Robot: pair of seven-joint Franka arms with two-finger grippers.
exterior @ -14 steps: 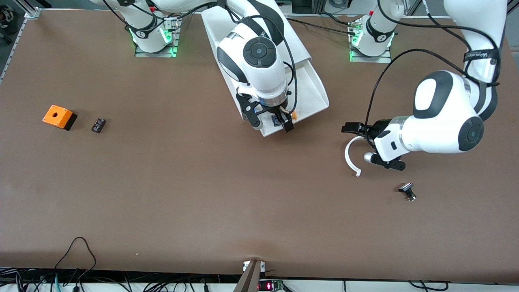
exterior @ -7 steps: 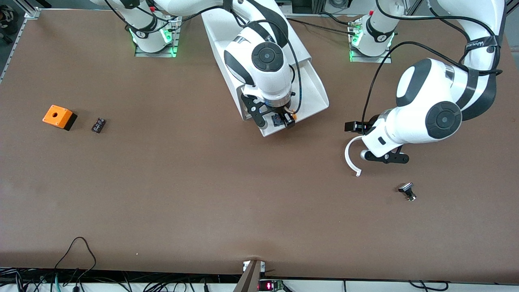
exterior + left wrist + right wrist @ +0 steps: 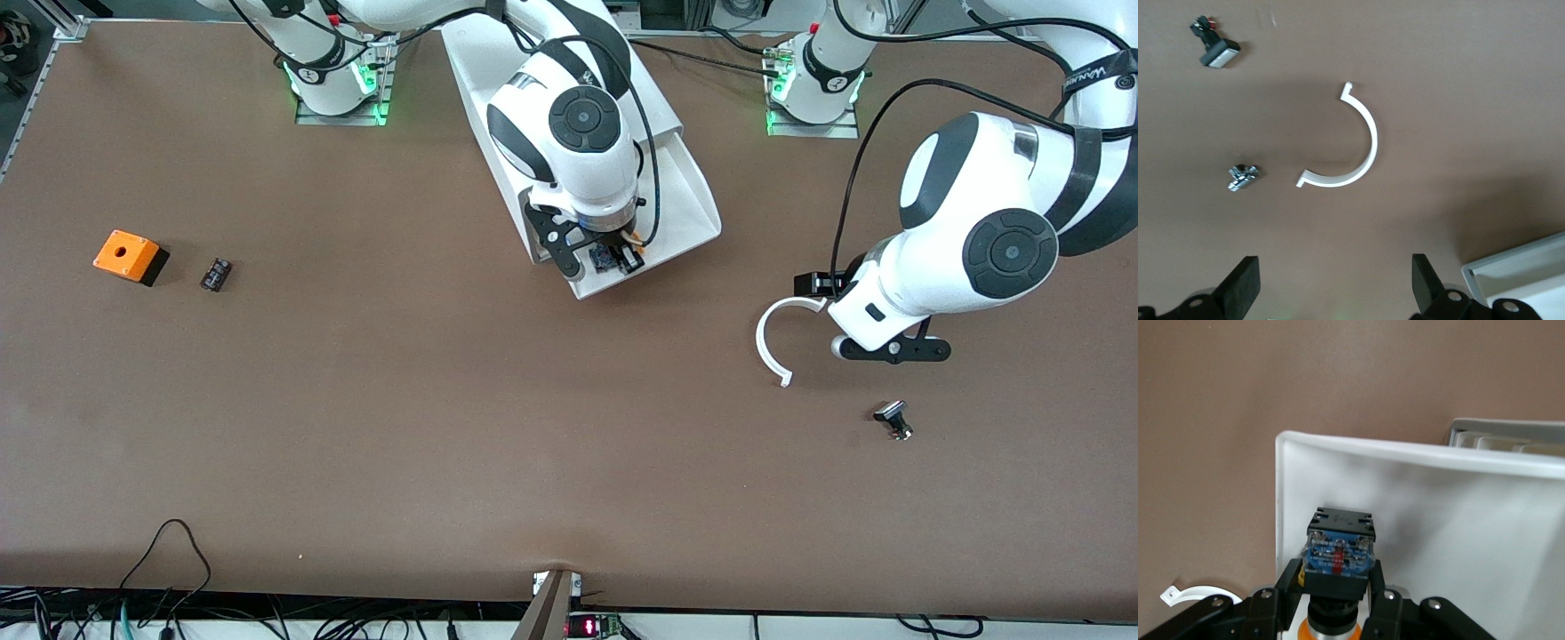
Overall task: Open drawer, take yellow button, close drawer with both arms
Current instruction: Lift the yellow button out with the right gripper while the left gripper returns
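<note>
The drawer juts from the cabinet toward the camera. In it, at its near end, sits the button. Toward the left arm's end lies a curved strip; a small part lies nearer the camera. A box and a block sit side by side toward the right arm's end.

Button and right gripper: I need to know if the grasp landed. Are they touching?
Touching. The right wrist view shows the right gripper's fingers shut against the button.

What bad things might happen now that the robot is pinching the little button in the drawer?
1. The right gripper is shut on the tiny blue-and-black, orange-capped button by its narrow body; it might slip when lifted.
2. The gripper sits low inside the open white plastic drawer; lifting crookedly might bump its wall.
3. The left gripper, open, is moving away from the white curved plastic piece.
</note>
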